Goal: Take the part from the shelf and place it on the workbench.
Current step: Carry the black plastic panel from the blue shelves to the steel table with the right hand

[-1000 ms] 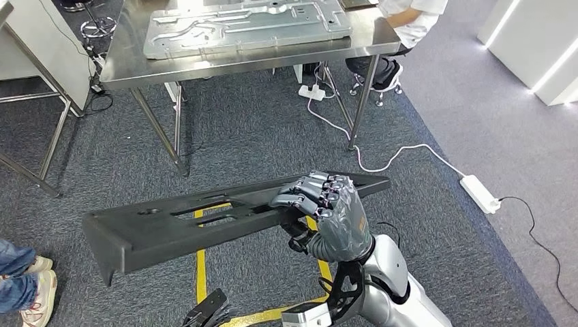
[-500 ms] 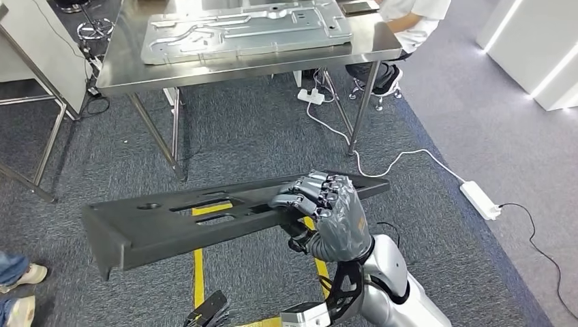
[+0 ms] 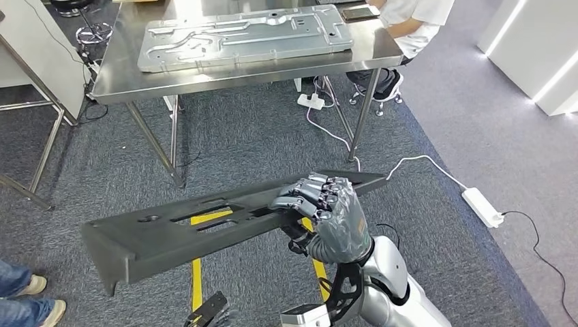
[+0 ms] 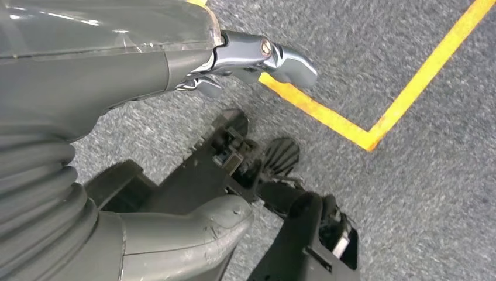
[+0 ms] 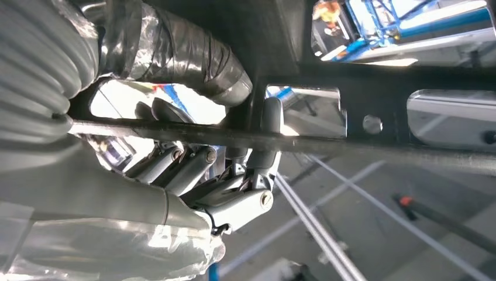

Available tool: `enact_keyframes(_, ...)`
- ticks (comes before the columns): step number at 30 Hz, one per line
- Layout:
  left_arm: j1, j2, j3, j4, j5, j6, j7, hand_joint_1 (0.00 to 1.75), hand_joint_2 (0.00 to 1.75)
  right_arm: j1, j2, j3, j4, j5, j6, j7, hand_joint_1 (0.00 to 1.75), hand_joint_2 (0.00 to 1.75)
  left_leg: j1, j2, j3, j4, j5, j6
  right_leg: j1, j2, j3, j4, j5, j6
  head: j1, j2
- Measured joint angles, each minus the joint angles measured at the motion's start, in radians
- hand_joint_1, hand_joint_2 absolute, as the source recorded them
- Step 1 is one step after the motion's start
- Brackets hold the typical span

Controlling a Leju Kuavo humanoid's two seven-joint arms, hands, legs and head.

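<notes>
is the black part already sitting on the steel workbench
No, the right hand holds the black part above the carpet, short of the workbench.

txt: none legible | labels/brands/nos. — none readable on any surface

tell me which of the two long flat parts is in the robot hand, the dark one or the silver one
The long dark grey slotted panel: the right robot hand grips its edge above the carpet. The silver stamped metal plate lies untouched on the steel workbench.
</notes>
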Motion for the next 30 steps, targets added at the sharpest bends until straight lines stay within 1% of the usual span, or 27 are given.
enact_keyframes(1, 0.0, 0.0, 0.0, 0.0, 0.0, 0.0, 0.0, 0.0, 1.75, 0.0, 0.0, 0.0, 0.0, 0.0, 0.0, 0.0, 1.75, 1.75, 0.001, 0.001, 0.002, 0.005, -0.005, -0.005, 0.0, 0.001, 0.005, -0.004, -0.003, -0.006, 0.0, 0.0)
enact_keyframes(2, -0.001, 0.0, 0.0, -0.001, 0.0, 0.0, -0.001, 0.0, 1.75, 0.0, 0.0, 0.0, 0.0, 0.0, 0.0, 0.0, 1.75, 1.75, 0.003, 0.001, -0.004, 0.023, -0.016, -0.01, -0.001, 0.001, 0.013, -0.008, -0.006, -0.013, 0.0, 0.0)
enact_keyframes(3, -0.002, 0.0, 0.0, -0.001, 0.0, 0.0, -0.001, 0.0, 1.75, -0.001, 0.0, 0.0, 0.0, 0.0, 0.0, 0.0, 1.75, 1.75, 0.004, 0.002, -0.022, 0.062, -0.033, -0.015, -0.003, -0.001, 0.021, -0.011, -0.01, -0.02, 0.0, 0.0)
enact_keyframes(4, -0.002, 0.0, 0.0, -0.001, 0.0, 0.0, -0.002, 0.0, 1.75, -0.001, 0.001, 0.0, 0.0, 0.0, 0.0, 0.0, 1.75, 1.75, 0.005, 0.002, -0.053, 0.121, -0.055, -0.019, -0.002, -0.002, 0.028, -0.013, -0.015, -0.025, 0.0, 0.0)
enact_keyframes(5, -0.001, 0.0, -0.001, -0.001, 0.0, 0.0, -0.001, 0.0, 1.75, -0.001, 0.001, 0.0, 0.0, 0.0, 0.0, 0.0, 1.75, 1.75, 0.006, 0.002, -0.094, 0.191, -0.078, -0.022, -0.001, -0.003, 0.034, -0.013, -0.02, -0.028, 0.0, 0.0)
enact_keyframes(6, 0.001, 0.0, -0.001, -0.001, 0.0, 0.0, -0.001, 0.0, 1.75, -0.001, 0.001, 0.0, 0.001, 0.0, 0.0, 0.0, 1.75, 1.75, 0.007, 0.002, -0.135, 0.251, -0.092, -0.024, 0.001, -0.003, 0.039, -0.013, -0.026, -0.029, 0.0, 0.0)
enact_keyframes(7, 0.003, 0.0, -0.001, -0.001, 0.0, 0.0, -0.001, 0.0, 1.75, 0.0, 0.001, 0.0, 0.001, 0.0, 0.0, 0.0, 1.75, 1.75, 0.007, 0.002, -0.165, 0.285, -0.088, -0.025, 0.002, -0.001, 0.046, -0.013, -0.032, -0.029, 0.0, 0.0)
enact_keyframes(8, 0.005, 0.0, -0.001, -0.001, 0.0, 0.0, -0.001, 0.0, 1.75, 0.0, 0.001, 0.0, 0.002, 0.0, 0.0, 0.0, 1.75, 1.75, 0.008, 0.002, -0.176, 0.279, -0.062, -0.023, 0.003, 0.0, 0.055, -0.013, -0.038, -0.029, 0.0, 0.0)
enact_keyframes(9, 0.005, 0.0, -0.001, -0.001, 0.0, 0.0, -0.001, 0.0, 1.75, 0.0, 0.001, 0.0, 0.002, 0.0, 0.0, 0.0, 1.75, 1.75, 0.008, 0.002, -0.167, 0.237, -0.02, -0.019, 0.004, 0.001, 0.065, -0.013, -0.046, -0.027, 0.0, 0.0)
enact_keyframes(10, 0.005, 0.0, -0.001, -0.001, 0.0, 0.0, -0.001, 0.0, 1.75, 0.0, 0.001, 0.0, 0.002, 0.0, 0.0, 0.0, 1.75, 1.75, 0.007, 0.002, -0.146, 0.172, 0.029, -0.014, 0.004, 0.002, 0.076, -0.014, -0.053, -0.026, 0.0, 0.0)
enact_keyframes(11, 0.005, 0.0, -0.001, -0.001, 0.0, 0.0, -0.001, 0.0, 1.75, 0.0, 0.001, 0.0, 0.002, 0.0, 0.0, 0.0, 1.75, 1.75, 0.004, 0.001, -0.121, 0.11, 0.063, -0.007, 0.005, 0.002, 0.085, -0.015, -0.06, -0.023, 0.0, 0.0)
enact_keyframes(12, 0.004, 0.0, -0.001, -0.001, 0.0, 0.0, -0.001, 0.0, 1.75, -0.001, 0.001, 0.0, 0.002, 0.0, 0.0, 0.0, 1.75, 1.75, 0.0, 0.001, -0.099, 0.06, 0.081, 0.0, 0.004, 0.002, 0.09, -0.017, -0.065, -0.019, 0.0, 0.0)
enact_keyframes(13, 0.004, 0.0, -0.001, -0.001, 0.0, 0.0, -0.001, 0.0, 1.75, -0.001, 0.001, 0.0, 0.002, 0.0, 0.0, 0.0, 1.75, 1.75, -0.006, 0.001, -0.086, 0.03, 0.084, 0.006, 0.003, 0.002, 0.092, -0.021, -0.067, -0.014, 0.0, 0.0)
enact_keyframes(15, 0.004, 0.001, -0.001, -0.001, 0.0, 0.0, -0.001, 0.0, 1.75, -0.001, 0.001, 0.0, 0.002, 0.0, 0.0, 0.0, 1.75, 1.75, -0.013, 0.0, -0.072, 0.002, 0.074, 0.018, 0.0, 0.001, 0.095, -0.021, -0.061, -0.001, 0.0, 0.0)
enact_keyframes(17, 0.005, 0.001, -0.001, -0.001, 0.0, 0.0, -0.001, 0.0, 1.75, 0.0, 0.001, 0.0, 0.002, 0.0, 0.0, 0.0, 1.75, 1.75, -0.01, -0.001, -0.051, -0.017, 0.071, 0.028, -0.002, -0.002, 0.094, -0.002, -0.063, 0.007, 0.0, 0.0)
enact_keyframes(18, 0.004, 0.001, -0.001, -0.001, 0.001, 0.0, -0.001, 0.0, 1.75, -0.001, 0.001, 0.0, 0.001, 0.0, 0.0, 0.0, 1.75, 1.75, -0.007, -0.002, -0.039, -0.024, 0.069, 0.034, -0.001, -0.003, 0.083, 0.022, -0.073, 0.009, 0.0, 0.0)
enact_keyframes(19, 0.003, 0.0, -0.001, -0.001, 0.001, 0.001, -0.001, 0.0, 1.75, -0.002, 0.001, 0.0, 0.001, -0.001, 0.0, 0.0, 1.75, 1.75, -0.006, -0.001, -0.029, -0.028, 0.066, 0.039, -0.002, -0.003, 0.057, 0.069, -0.092, 0.01, 0.0, 0.0)
enact_keyframes(21, 0.001, 0.0, -0.002, -0.001, 0.001, 0.0, -0.001, 0.0, 1.75, -0.002, 0.001, 0.0, 0.002, -0.002, 0.001, 0.0, 1.75, 1.75, -0.006, -0.001, -0.015, -0.028, 0.054, 0.045, -0.001, -0.003, -0.026, 0.192, -0.134, 0.015, 0.0, 0.0)
enact_keyframes(22, 0.002, 0.0, -0.002, -0.001, 0.001, 0.0, 0.0, 0.0, 1.75, -0.001, 0.001, 0.0, 0.003, -0.002, 0.001, 0.0, 1.75, 1.75, -0.006, -0.001, -0.008, -0.028, 0.047, 0.045, -0.002, -0.003, -0.067, 0.241, -0.144, 0.018, 0.001, 0.0)
enact_keyframes(23, 0.003, 0.0, -0.003, -0.001, 0.001, 0.0, 0.0, 0.0, 1.75, 0.0, 0.0, 0.0, 0.004, -0.002, 0.002, 0.0, 1.75, 1.75, -0.006, -0.001, 0.0, -0.027, 0.04, 0.045, -0.003, -0.003, -0.091, 0.253, -0.131, 0.021, 0.0, 0.0)
enact_keyframes(24, 0.004, 0.0, -0.003, -0.001, 0.001, 0.0, 0.001, 0.0, 1.75, 0.0, 0.0, 0.0, 0.005, -0.003, 0.002, 0.0, 1.75, 1.75, -0.006, -0.002, 0.01, -0.027, 0.032, 0.044, -0.003, -0.004, -0.096, 0.229, -0.098, 0.022, 0.001, 0.0)
enact_keyframes(25, 0.004, 0.0, -0.004, -0.001, 0.001, 0.0, 0.001, 0.0, 1.75, 0.0, 0.0, 0.0, 0.005, -0.003, 0.002, 0.0, 1.75, 1.75, -0.005, -0.002, 0.023, -0.026, 0.023, 0.041, -0.004, -0.004, -0.082, 0.172, -0.049, 0.022, 0.001, 0.0)
enact_keyframes(26, 0.004, -0.001, -0.005, -0.001, 0.001, 0.0, 0.001, 0.0, 1.75, 0.0, 0.0, 0.0, 0.005, -0.003, 0.002, 0.0, 1.75, 1.75, -0.005, -0.002, 0.033, -0.026, 0.013, 0.038, -0.004, -0.005, -0.061, 0.103, 0.001, 0.02, 0.001, 0.0)
enact_keyframes(27, 0.003, -0.001, -0.006, -0.001, 0.001, -0.001, 0.001, 0.0, 1.75, -0.001, 0.0, 0.0, 0.006, -0.003, 0.003, 0.0, 1.75, 1.75, -0.005, -0.002, 0.042, -0.025, 0.004, 0.033, -0.002, -0.006, -0.042, 0.047, 0.026, 0.017, 0.001, 0.0)
enact_keyframes(28, 0.001, -0.002, -0.006, -0.001, 0.002, -0.001, 0.002, 0.0, 1.75, -0.002, 0.0, 0.0, 0.006, -0.004, 0.003, -0.001, 1.75, 1.75, -0.006, -0.002, 0.046, -0.025, -0.004, 0.027, 0.001, -0.006, -0.029, 0.008, 0.04, 0.012, 0.001, 0.0)
enact_keyframes(29, 0.0, -0.002, -0.007, -0.001, 0.002, -0.002, 0.002, 0.0, 1.75, -0.003, 0.0, 0.001, 0.007, -0.005, 0.004, -0.001, 1.75, 1.75, -0.006, -0.002, 0.049, -0.023, -0.009, 0.019, 0.004, -0.006, -0.024, -0.009, 0.039, 0.005, 0.001, 0.0)
enact_keyframes(30, -0.001, -0.002, -0.007, -0.002, 0.002, -0.002, 0.003, 0.0, 1.75, -0.004, 0.0, 0.001, 0.007, -0.006, 0.006, -0.001, 1.75, 1.75, -0.006, -0.001, 0.052, -0.022, -0.013, 0.013, 0.007, -0.005, -0.023, -0.013, 0.03, -0.003, 0.001, 0.0)
